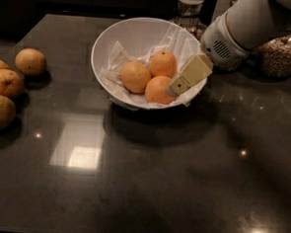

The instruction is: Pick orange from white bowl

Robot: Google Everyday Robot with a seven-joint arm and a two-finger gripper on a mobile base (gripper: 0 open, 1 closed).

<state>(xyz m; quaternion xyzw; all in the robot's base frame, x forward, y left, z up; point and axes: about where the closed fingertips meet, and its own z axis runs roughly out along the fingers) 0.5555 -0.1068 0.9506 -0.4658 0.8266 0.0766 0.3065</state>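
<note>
Hovering over orange [156, 91] in white bowl [135, 33]: gripper [174, 87].

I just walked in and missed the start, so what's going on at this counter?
A robot arm is after an orange in the white bowl. Its gripper reaches in over the bowl's right rim, with its tip right at the front orange, one of three lying on crumpled paper. Nothing is lifted yet. Four more oranges sit loose at the left edge of the dark countertop.

The tool [176, 86] over the white bowl [134, 34] rim hides part of the orange [155, 90]; its arm [246, 22] is cut off.
</note>
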